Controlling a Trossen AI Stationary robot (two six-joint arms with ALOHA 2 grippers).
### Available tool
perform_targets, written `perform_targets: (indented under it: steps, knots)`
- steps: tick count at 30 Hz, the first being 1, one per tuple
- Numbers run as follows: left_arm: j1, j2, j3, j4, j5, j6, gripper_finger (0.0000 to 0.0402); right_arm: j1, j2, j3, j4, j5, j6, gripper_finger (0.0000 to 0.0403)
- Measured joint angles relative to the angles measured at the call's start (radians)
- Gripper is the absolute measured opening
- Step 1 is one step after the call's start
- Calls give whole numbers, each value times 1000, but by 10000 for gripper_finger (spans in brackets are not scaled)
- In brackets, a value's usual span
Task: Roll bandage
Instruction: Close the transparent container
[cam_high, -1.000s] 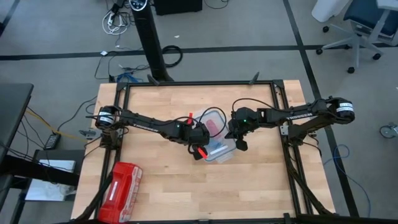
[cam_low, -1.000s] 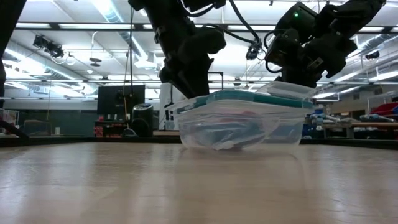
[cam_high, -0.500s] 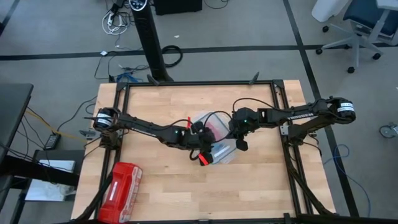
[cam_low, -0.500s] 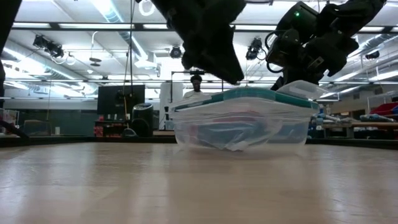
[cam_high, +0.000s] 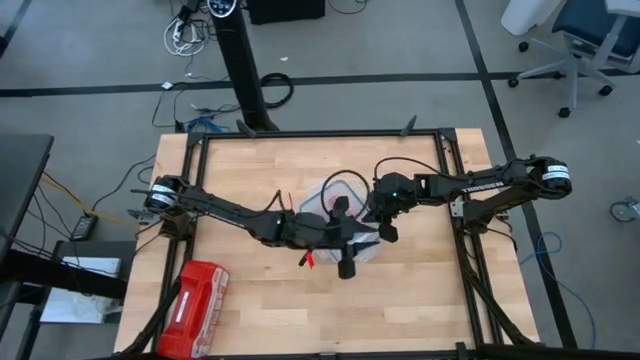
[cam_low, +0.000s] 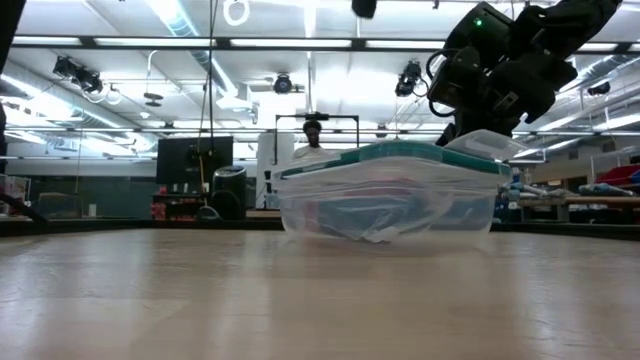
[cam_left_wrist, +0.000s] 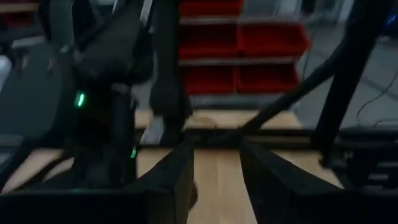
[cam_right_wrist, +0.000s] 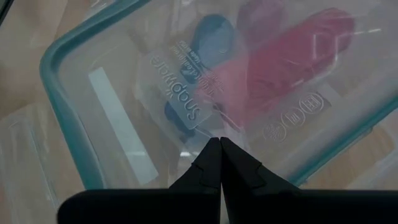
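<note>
A clear plastic container (cam_low: 390, 195) with a teal-rimmed lid (cam_right_wrist: 112, 118) sits near the middle of the bench (cam_high: 250, 170), a little toward the right edge. The lid is on, so the contents stay boxed. Through the lid the right wrist view shows the bandage (cam_right_wrist: 214, 37) as a blue roll, lying beside red-pink fabric rolls (cam_right_wrist: 292, 56); the task's own thing is thus shut inside and not in reach of either hand.

The right hand (cam_right_wrist: 220, 144) is pinched fully closed, its fingertips meeting just over the lid's right part, apparently pressing or steadying the container rather than gripping anything. Its arm reaches in from the bench's right edge and bends down onto the container's right side.

The left hand (cam_left_wrist: 214, 162) hangs with its fingers partly spread and nothing between them, pointing level across the bench toward the frame beyond. Its arm stretches from the left edge, high and long, ending well above the container.

A red zip pouch (cam_high: 195, 295) lies at the near left corner, untouched.
</note>
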Motion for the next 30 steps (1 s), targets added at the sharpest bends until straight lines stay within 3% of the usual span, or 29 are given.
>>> perform_targets:
  steps: [7, 16, 24, 30]
  knots:
    - [-6, 0, -123, 339, 196, 14, 135, 0, 1, -1, 13, 0, 2, 3]
    - [73, -5, -383, 586, 232, -138, 135, -1, 1, -1, 15, -16, 22, 2]
    - [159, -71, -596, 539, 118, -341, 135, -1, 1, -1, 14, -18, 24, 2]
    - [169, -166, -616, 182, 18, -362, 135, -1, 0, -1, 17, -5, 28, 2]
